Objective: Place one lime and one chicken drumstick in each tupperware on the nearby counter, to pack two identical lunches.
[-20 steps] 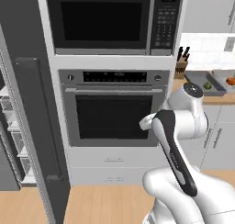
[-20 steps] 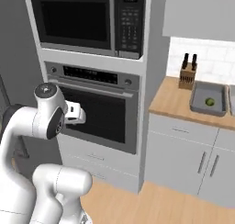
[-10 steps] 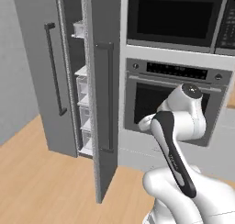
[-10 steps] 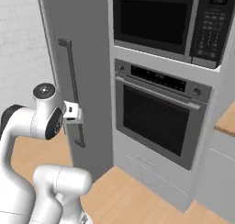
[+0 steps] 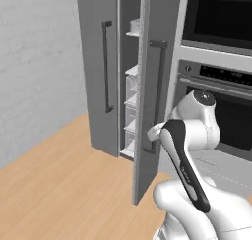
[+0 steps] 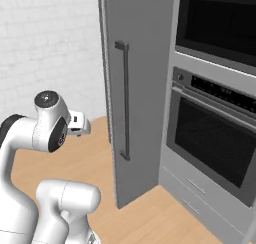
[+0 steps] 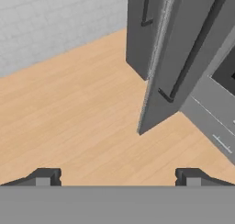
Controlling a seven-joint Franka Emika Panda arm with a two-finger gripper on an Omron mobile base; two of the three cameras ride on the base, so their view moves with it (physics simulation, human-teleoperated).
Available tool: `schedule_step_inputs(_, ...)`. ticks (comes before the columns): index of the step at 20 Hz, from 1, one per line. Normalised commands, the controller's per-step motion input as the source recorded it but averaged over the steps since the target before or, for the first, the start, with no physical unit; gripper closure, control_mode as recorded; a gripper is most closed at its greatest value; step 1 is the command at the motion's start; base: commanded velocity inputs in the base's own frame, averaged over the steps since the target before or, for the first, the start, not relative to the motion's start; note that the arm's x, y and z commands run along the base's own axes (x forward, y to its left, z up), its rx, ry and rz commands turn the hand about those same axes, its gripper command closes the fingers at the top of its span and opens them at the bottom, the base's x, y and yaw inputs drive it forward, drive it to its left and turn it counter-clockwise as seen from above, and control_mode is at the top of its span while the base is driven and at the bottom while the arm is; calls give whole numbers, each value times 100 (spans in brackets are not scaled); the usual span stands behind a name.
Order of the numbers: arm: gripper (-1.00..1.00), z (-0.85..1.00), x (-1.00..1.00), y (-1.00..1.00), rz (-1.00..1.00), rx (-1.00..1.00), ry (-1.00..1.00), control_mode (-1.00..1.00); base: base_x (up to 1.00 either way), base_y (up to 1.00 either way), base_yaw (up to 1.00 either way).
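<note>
Jaws: stood wide apart, nothing held between them – the two dark fingertips (image 7: 43, 177) are seen well separated at the bottom of the hand view, with bare wooden floor (image 7: 82, 113) between and beyond them
Gripper (image 7: 117, 178): carried at the end of the white arm (image 5: 189, 150), pointed down and forward at the floor before the fridge
Task's things: no lime, drumstick, tupperware or tabletop can be made out in these views, so their place relative to the jaws cannot be told
Fridge (image 5: 98, 62): one tall grey unit, two doors counted; the right door is stood open and the left one is shut, and white shelves (image 5: 130, 94) are seen inside – what is stacked on them is too small to tell
Door handles: two dark vertical bars counted, one per door (image 5: 106, 67)
Right fridge door (image 6: 137, 88): swung outward, its lower corner just above the floor
Wall oven (image 6: 215, 138): one, dark glass front, set just beside the fridge
Microwave (image 6: 220, 18): one, set above the oven
Drawers (image 6: 197, 193): two grey fronts below the oven
Wall (image 5: 39, 62): white brick, left of the fridge
</note>
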Motion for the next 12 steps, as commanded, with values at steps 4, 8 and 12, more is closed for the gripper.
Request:
schedule_step_inputs(4, -100, 0, 0, 0, 0, 0, 0, 100, -31, 100, 30)
schedule_step_inputs(8, -100, 0, 0, 0, 0, 0, 0, 100, 0, 100, 20)
schedule_step_inputs(12, -100, 0, 0, 0, 0, 0, 0, 100, 6, 100, 26)
